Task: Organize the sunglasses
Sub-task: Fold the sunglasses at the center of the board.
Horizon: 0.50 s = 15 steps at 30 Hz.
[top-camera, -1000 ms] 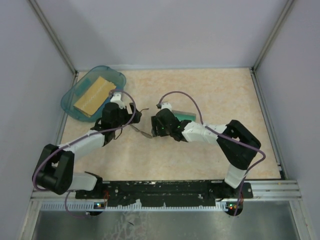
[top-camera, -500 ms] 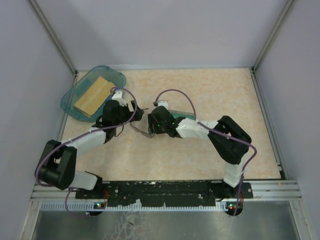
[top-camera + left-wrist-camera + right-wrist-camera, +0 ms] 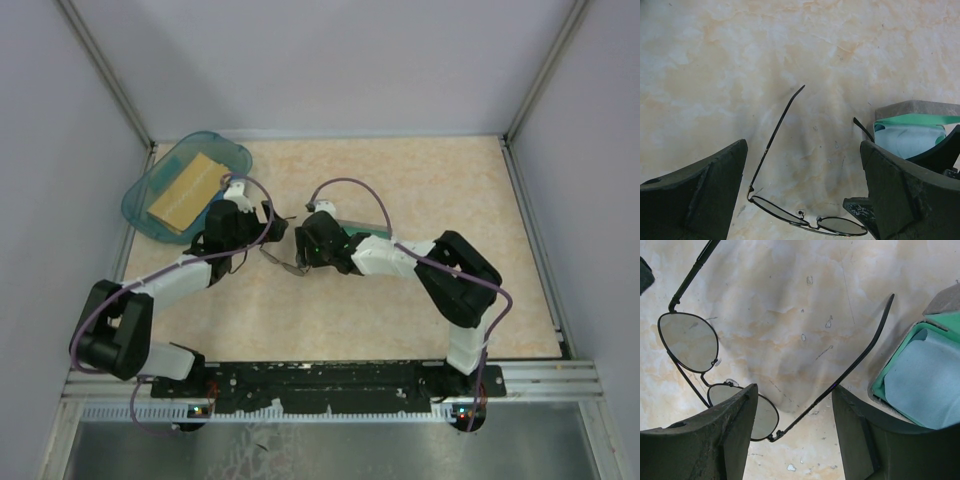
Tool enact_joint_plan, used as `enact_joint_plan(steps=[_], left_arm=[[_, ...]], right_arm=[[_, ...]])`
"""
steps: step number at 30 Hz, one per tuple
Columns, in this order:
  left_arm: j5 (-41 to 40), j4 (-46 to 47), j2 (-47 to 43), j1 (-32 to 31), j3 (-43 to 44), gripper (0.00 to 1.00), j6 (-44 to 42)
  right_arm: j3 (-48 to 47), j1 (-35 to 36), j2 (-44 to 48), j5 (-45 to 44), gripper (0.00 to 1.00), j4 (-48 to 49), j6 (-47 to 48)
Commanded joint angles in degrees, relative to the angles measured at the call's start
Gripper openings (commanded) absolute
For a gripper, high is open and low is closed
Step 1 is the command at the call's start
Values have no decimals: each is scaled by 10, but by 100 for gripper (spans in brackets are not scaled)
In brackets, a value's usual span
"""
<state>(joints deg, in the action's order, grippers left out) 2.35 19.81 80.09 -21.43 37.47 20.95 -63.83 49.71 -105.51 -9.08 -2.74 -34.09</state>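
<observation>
The sunglasses (image 3: 286,264) lie on the table between my two grippers, temples unfolded. In the left wrist view the lenses (image 3: 807,221) sit at the bottom edge and one temple arm runs up and to the right. My left gripper (image 3: 803,150) is open over them, touching nothing. In the right wrist view the sunglasses (image 3: 689,340) lie to the left. My right gripper (image 3: 795,395) is open, with its fingers on either side of the near temple's hinge end. The grey case (image 3: 920,385), green-lined with the light blue cloth inside, lies open to the right.
A teal plastic tray (image 3: 150,205) holding a tan block stands at the back left corner. The grey case (image 3: 366,229) lies partly under my right arm and shows in the left wrist view (image 3: 912,107). Grey walls close in the table on three sides.
My right gripper has moved slightly left at the sunglasses. My left gripper has shifted slightly back. The sunglasses have stayed on the table.
</observation>
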Motion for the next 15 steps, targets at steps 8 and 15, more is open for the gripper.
enact_joint_plan(steps=[8, 15], left_arm=[[36, 32, 31, 4, 13, 99, 10], [39, 34, 40, 4, 17, 99, 12]], right_arm=[[-52, -3, -22, 0, 61, 10, 22], [-55, -4, -26, 4, 61, 14, 24]])
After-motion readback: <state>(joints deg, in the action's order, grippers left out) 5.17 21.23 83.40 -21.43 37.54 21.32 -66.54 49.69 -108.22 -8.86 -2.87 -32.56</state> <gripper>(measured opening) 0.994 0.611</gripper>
